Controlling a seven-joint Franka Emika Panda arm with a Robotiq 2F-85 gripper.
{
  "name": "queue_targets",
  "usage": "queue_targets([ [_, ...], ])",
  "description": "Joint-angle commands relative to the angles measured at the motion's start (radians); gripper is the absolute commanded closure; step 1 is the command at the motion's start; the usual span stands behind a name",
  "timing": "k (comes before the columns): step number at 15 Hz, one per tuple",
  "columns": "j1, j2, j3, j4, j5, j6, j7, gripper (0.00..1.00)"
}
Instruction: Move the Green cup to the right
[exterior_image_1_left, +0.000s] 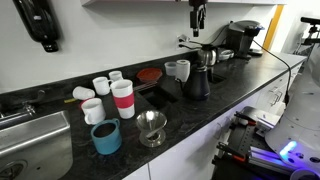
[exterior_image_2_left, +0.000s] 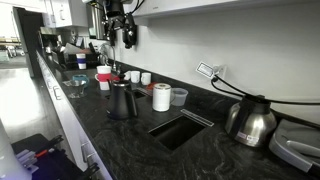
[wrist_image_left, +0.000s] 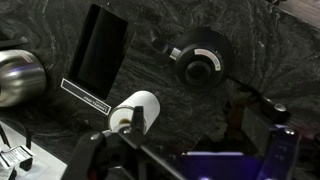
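The Green cup (exterior_image_1_left: 106, 137), a plain teal mug with a handle, stands upright near the counter's front edge, between the sink (exterior_image_1_left: 30, 140) and a small metal bowl (exterior_image_1_left: 152, 127). My gripper (exterior_image_1_left: 198, 20) hangs high above the counter, over the dark kettle (exterior_image_1_left: 197, 82) and far from the cup. It also shows high up in an exterior view (exterior_image_2_left: 124, 40), fingers apart and empty. The wrist view looks straight down on the kettle's round lid (wrist_image_left: 200, 60). The cup does not show there, but I can pick it out among the distant items in an exterior view.
A tall white cup with a red band (exterior_image_1_left: 123, 99) and small white mugs (exterior_image_1_left: 92, 110) stand behind the cup. A red plate (exterior_image_1_left: 150, 74) and a coffee machine (exterior_image_1_left: 235, 40) are further along. A silver kettle (exterior_image_2_left: 250, 120), a sink (exterior_image_2_left: 180, 128) and a white cylinder (exterior_image_2_left: 161, 97) also show.
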Motion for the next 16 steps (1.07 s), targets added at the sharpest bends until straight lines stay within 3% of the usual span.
queue_targets([
  [1, 0.015, 0.001, -0.012, 0.002, -0.004, -0.003, 0.004, 0.00],
  [5, 0.023, -0.001, -0.010, -0.001, 0.012, -0.006, -0.001, 0.00],
  [11, 0.168, -0.064, 0.047, -0.055, 0.194, 0.018, -0.046, 0.00],
  [14, 0.217, -0.068, 0.119, -0.074, 0.190, 0.056, 0.022, 0.00],
  [16, 0.224, -0.060, 0.122, -0.057, 0.194, 0.024, 0.027, 0.00],
])
